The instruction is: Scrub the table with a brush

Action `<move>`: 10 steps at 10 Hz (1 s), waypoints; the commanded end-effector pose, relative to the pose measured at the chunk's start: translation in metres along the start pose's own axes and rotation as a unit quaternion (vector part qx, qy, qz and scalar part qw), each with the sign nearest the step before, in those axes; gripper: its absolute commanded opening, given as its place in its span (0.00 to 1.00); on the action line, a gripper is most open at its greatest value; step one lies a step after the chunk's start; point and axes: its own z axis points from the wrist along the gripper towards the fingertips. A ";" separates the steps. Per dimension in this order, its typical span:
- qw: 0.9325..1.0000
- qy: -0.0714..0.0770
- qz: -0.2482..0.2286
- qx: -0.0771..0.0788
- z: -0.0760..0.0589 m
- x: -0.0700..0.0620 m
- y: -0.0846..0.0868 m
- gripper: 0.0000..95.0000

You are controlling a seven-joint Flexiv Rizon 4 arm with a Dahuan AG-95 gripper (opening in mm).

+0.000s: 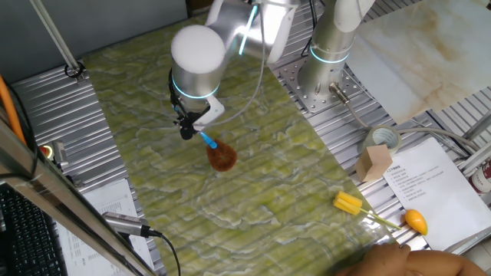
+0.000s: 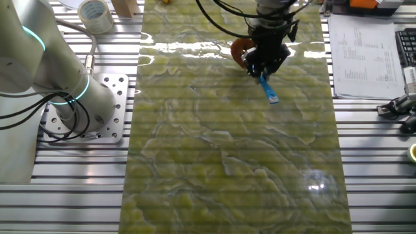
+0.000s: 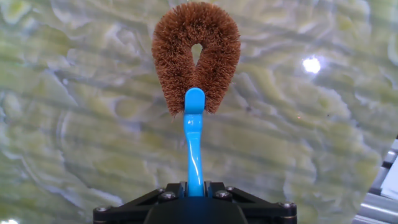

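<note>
The fingers [image 3: 195,193] are clamped on the thin blue handle of the brush [image 3: 196,56], whose bristle head is held above the table [image 1: 253,192] mid-surface; it looks light, the bristles springy, the slim handle liable to twist.

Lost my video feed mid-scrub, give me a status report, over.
Gripper shut on the brush by its blue handle. Bristle head above the green-yellow marbled table, no contact. Nothing near the brush; yellow-headed tool far off at the table edge.
</note>
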 end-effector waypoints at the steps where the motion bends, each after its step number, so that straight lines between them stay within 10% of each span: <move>1: 1.000 -0.026 -0.009 -0.009 0.000 -0.002 0.008 0.00; 10: 1.000 0.000 0.029 -0.012 0.011 -0.040 0.027 0.00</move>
